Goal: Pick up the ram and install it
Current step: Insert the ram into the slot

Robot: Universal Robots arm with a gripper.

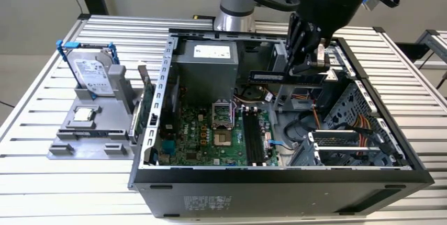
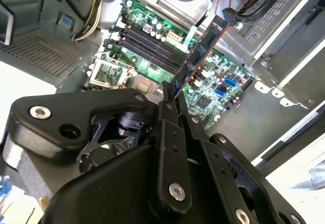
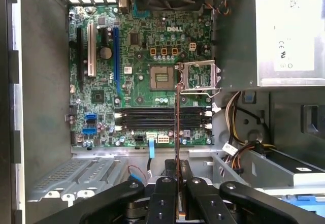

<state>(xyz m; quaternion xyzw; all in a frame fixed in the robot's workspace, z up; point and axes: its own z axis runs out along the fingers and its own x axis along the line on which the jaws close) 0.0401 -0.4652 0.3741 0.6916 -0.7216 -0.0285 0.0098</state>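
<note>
My gripper [image 1: 308,72] hangs over the open computer case [image 1: 279,183], shut on the ram [image 1: 274,77]. The ram is a thin dark blue stick that juts out level toward the exterior view's left, above the motherboard [image 1: 202,131]. In the second wrist view the ram [image 2: 201,55] runs out from between the black fingers [image 2: 167,109] over the board. In the first wrist view the ram [image 3: 176,127] shows edge-on, crossing above the long black memory slots [image 3: 160,120]. Those slots [image 1: 255,138] lie lower in the case, with nothing in them.
A silver hard drive with blue rails [image 1: 91,73] stands on a grey fixture [image 1: 91,131] at the exterior view's left, with a green card [image 1: 140,112] beside the case wall. Inside the case are the power supply [image 1: 209,63], loose cables [image 1: 307,110] and a drive cage [image 1: 349,131].
</note>
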